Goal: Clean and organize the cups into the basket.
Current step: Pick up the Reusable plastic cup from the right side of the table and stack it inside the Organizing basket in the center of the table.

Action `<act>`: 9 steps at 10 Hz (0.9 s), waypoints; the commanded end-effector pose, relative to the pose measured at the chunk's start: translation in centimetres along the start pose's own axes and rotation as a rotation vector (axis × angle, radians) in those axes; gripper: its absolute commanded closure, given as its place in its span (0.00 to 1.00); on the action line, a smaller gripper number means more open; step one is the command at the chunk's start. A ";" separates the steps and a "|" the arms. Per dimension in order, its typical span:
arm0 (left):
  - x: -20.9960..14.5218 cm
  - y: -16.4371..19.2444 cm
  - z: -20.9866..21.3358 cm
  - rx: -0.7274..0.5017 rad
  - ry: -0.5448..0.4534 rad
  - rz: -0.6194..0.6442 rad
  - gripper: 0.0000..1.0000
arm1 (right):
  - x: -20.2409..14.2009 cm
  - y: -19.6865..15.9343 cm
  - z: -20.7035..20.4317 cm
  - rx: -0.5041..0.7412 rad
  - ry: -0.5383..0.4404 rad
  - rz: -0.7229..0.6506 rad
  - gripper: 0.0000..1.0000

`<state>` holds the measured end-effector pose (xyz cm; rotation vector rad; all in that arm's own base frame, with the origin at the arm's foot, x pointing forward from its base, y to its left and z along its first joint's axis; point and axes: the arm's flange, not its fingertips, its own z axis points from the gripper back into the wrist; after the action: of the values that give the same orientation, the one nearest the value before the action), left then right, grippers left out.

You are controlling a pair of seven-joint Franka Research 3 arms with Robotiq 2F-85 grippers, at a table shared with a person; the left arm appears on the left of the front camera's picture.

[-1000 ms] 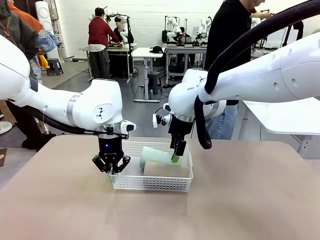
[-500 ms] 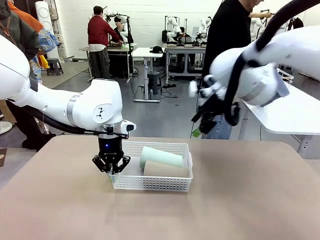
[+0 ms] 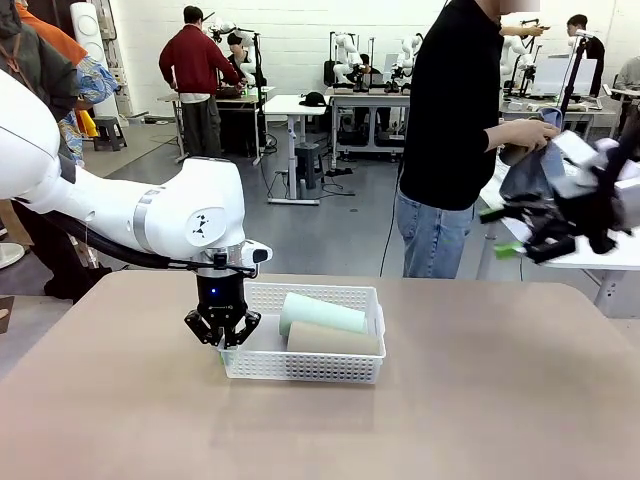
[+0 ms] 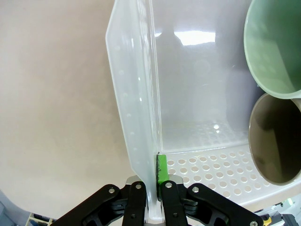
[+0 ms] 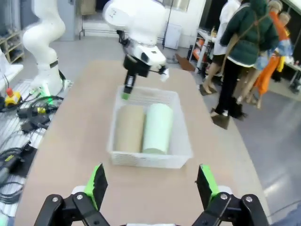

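The white basket [image 3: 300, 368] sits on the counter [image 3: 480, 400] with two cups lying on their sides inside it. They lie side by side and touching. The green cup [image 3: 322, 313] is along the basket's far side and the tan cup [image 3: 332, 341] along its near side. Both open mouths face the basket's left end.

At that left end the left pincer [image 3: 222, 343] comes straight down, closed tight on the basket's thin wall close to the near corner. One green pad presses the inside face and the other finger the outside.

The right pincer [image 3: 505, 235] is up in the air, well off to the basket's right and clear of the counter. It is blurred there, so I can't be sure of its angle. Its own camera shows its two fingers spread wide with nothing between them.

A person [image 3: 455, 120] in a black top stands beyond the basket's far right corner.
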<state>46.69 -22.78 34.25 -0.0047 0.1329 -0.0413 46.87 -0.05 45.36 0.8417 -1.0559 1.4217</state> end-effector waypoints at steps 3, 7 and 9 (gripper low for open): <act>-0.2 0.1 -0.3 0.005 0.004 -0.002 1.00 | -4.3 2.4 4.8 0.007 -0.024 -0.058 0.00; -0.2 0.1 -0.3 0.005 0.004 -0.002 1.00 | -8.1 4.2 8.4 -0.098 0.036 -0.165 0.00; -0.2 0.1 -0.3 0.005 0.004 -0.002 1.00 | -7.4 3.8 8.6 -0.087 0.011 -0.140 0.00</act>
<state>46.68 -22.78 34.25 -0.0047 0.1329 -0.0414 43.40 -11.46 40.32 0.8024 -1.0087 1.2347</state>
